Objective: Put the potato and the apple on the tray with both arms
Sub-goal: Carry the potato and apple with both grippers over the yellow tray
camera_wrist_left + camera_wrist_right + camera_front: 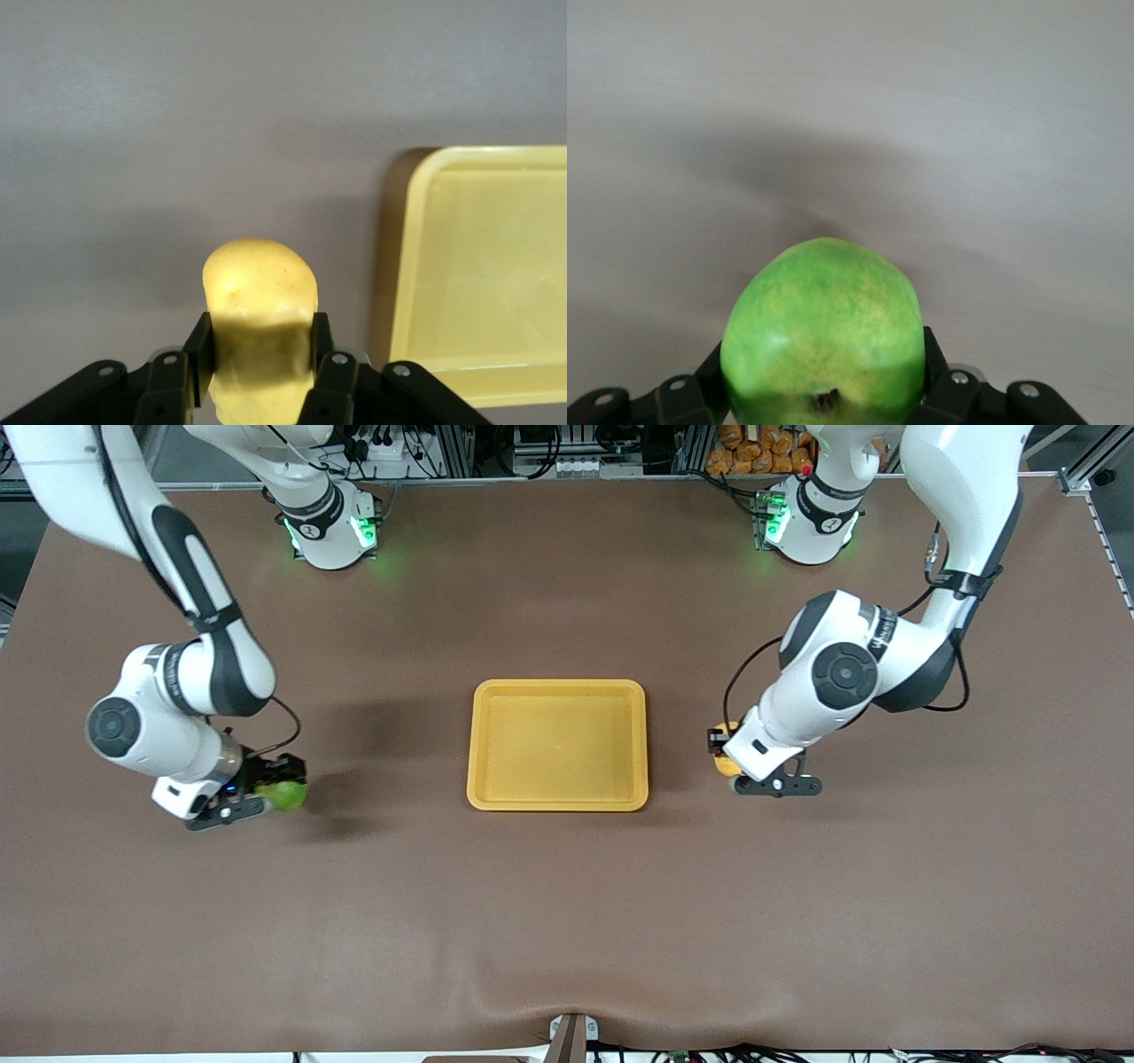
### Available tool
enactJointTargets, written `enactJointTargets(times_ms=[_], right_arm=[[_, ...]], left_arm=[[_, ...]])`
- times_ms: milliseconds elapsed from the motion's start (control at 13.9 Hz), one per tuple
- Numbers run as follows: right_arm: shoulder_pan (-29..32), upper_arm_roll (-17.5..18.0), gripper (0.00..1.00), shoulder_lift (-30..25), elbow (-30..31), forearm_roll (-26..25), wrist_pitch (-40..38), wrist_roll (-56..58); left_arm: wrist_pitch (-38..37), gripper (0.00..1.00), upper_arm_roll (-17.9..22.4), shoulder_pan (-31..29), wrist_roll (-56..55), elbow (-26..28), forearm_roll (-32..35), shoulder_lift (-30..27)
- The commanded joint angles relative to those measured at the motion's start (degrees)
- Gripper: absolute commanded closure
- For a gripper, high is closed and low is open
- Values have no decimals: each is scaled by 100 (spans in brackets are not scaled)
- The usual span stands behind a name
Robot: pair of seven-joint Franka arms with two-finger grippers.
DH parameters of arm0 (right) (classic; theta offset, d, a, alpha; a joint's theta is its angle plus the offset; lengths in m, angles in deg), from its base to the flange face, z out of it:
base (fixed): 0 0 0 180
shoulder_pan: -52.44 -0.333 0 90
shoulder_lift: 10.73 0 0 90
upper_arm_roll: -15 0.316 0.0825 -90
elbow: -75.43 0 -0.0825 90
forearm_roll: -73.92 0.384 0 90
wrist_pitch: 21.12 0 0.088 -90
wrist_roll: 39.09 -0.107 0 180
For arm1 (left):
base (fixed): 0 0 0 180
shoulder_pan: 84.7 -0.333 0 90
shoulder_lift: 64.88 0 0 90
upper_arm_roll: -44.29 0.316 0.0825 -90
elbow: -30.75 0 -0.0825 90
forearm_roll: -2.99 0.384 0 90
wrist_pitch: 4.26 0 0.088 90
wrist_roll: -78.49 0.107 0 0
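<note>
My left hand is clamped on the potato above the table, at 3 o'clock of the tray; my right hand is clamped on the apple, well apart at the tray's 9 o'clock. Both feel like rigid, light loads. Potato skin smooth, oblong, blunt ends: grip across the narrow waist. Apple round, waxy, probably slippery: pinch at the equator. Tray is shallow yellow plastic, raised rim, empty

Tray between apple — potato.
</note>
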Motion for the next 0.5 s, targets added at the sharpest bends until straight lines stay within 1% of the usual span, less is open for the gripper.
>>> enactJointTargets(times_ms=[0, 72, 215, 287, 359, 430], right_arm=[[30, 538, 100, -467, 128, 10, -387, 376], [21, 714, 100, -555, 119, 10, -415, 648], [13, 987, 100, -565, 110, 10, -372, 1054], [4, 1127, 100, -574, 110, 10, -371, 1020], [13, 1277, 100, -565, 119, 10, -389, 924], [4, 1330, 100, -547, 128, 10, -389, 610]], left_arm=[[-107, 100, 8, 235, -216, -237, 117, 97], [-107, 100, 8, 297, -304, -333, 117, 193], [-81, 100, 34, 473, -375, -465, 117, 334], [-55, 100, 43, 526, -375, -483, 152, 395], [-20, 100, 25, 570, -392, -492, 326, 439], [50, 100, 25, 623, -410, -492, 528, 509]])
